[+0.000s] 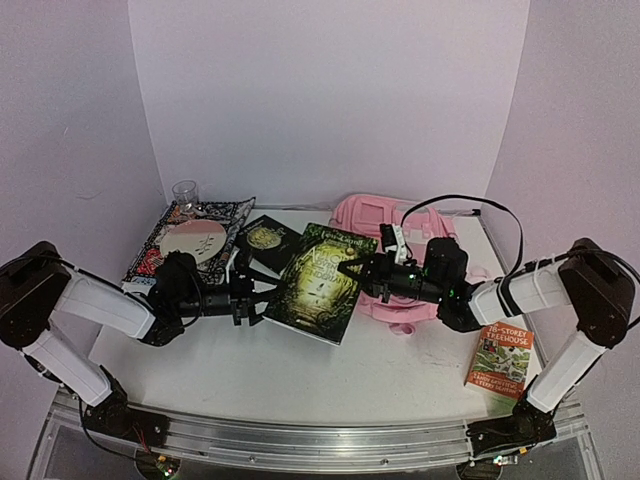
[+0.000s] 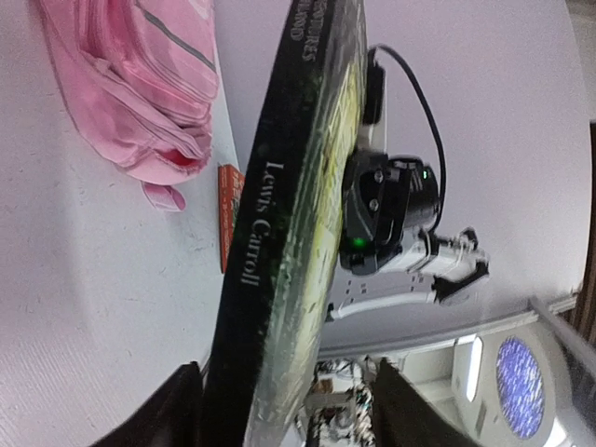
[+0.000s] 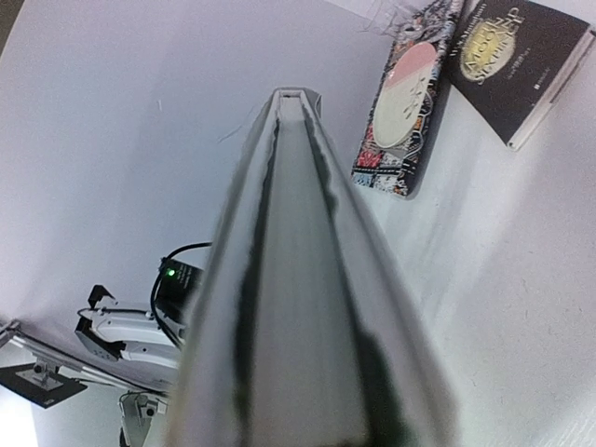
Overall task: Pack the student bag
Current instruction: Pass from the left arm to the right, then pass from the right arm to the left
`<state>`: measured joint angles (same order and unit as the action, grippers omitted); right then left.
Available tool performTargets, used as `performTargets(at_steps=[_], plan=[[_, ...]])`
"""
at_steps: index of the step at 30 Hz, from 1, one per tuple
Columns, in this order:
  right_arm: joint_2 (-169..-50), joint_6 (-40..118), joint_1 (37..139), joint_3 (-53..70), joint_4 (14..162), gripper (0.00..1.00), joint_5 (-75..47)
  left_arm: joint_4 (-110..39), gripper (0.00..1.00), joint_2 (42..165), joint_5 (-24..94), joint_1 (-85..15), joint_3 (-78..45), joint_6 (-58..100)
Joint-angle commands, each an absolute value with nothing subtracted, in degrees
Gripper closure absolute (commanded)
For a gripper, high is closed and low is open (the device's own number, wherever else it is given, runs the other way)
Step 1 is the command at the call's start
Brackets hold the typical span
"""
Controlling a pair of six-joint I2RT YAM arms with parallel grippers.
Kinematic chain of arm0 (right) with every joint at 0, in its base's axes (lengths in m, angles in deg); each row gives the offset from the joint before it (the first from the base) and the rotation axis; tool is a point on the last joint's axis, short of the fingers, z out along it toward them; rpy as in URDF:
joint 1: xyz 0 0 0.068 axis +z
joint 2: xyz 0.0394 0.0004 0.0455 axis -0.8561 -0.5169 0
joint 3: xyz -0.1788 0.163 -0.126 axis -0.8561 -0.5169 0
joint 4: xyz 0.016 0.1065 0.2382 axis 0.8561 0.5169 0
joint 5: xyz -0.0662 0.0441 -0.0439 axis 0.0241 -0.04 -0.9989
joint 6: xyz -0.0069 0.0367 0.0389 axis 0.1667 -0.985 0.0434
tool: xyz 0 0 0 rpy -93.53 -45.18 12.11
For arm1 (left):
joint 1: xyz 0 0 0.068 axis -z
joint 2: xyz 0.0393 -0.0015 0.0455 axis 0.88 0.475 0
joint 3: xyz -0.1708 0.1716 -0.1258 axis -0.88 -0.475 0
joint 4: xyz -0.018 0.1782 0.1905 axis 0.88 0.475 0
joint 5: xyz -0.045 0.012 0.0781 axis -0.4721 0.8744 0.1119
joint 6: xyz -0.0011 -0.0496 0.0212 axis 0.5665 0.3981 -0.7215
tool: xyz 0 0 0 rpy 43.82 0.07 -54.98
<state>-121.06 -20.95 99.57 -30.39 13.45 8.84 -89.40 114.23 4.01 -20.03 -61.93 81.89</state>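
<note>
Student bag: the pale-pink student bag point(image 1: 372, 215) lies flat at the back of the tabletop point(image 1: 300, 370), right of centre, with its pockets facing up.
Green book: a dark green Lewis Carroll hardback point(image 1: 320, 285) sits just in front and left of the bag. Its right edge overlaps the bag's front corner, and it is tilted and raised off the tabletop between the two arms.
Right gripper: the right gripper point(image 1: 362, 268) is directly in front of the bag, with its jaws clenched on the green book's right edge. In the right wrist view the book's page edge fills the middle and hides the fingertips.
Left gripper: the left gripper point(image 1: 248, 296) is well to the left of the bag, at the book's far edge. Its jaws are released and stand on either side of the spine. One finger point(image 2: 172, 410) is close against the cover, and there is a clear gap at the other.
Black book: a small black book point(image 1: 265, 240) lies flat to the left of the bag, just behind the green book.
Patterned book: a patterned book point(image 1: 190, 240) with a pink-and-cream circle on its cover lies further left of the bag, beyond the black book.
Glass: a clear glass point(image 1: 185, 192) stands upright far left of the bag, at the patterned book's back corner.
Orange paperback: a Treehouse paperback point(image 1: 500, 358) lies flat in front and right of the bag, well apart from it.
</note>
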Motion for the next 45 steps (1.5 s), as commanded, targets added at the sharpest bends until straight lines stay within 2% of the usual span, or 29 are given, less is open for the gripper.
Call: performTargets(at_steps=[1,4,8,13,18,23,31,45], plan=[[-117.8,-21.3,101.7,-30.9,-6.4,1.0,-2.4,-91.6,0.24,111.0,14.0,-19.9,-63.5,84.8],[-117.8,-22.2,104.1,-31.6,-8.7,1.0,-9.5,-91.7,0.15,110.0,17.7,-19.0,-63.7,85.6],[-118.8,-23.7,106.3,-31.6,-12.6,1.0,-16.5,-91.7,0.13,110.0,22.8,-16.6,-64.4,86.6],[-120.6,-25.9,106.9,-30.8,-19.0,1.0,-19.4,-91.7,0.1,111.2,27.3,-15.2,-65.8,89.3],[-120.0,-25.9,106.9,-29.9,-20.1,1.0,-20.6,-91.8,0.01,110.3,31.8,-15.2,-68.3,91.3],[-118.4,-25.4,107.0,-30.3,-20.4,1.0,-22.0,-91.8,0.0,109.4,30.7,-15.2,-67.1,89.0],[-122.5,-26.7,109.1,-28.6,-28.1,1.0,-25.7,-92.3,0.02,112.1,29.8,-13.1,-62.6,88.9],[-119.7,-22.7,109.0,-26.7,-28.9,1.0,-25.6,-92.3,0.01,111.6,36.6,-13.0,-68.3,94.9]])
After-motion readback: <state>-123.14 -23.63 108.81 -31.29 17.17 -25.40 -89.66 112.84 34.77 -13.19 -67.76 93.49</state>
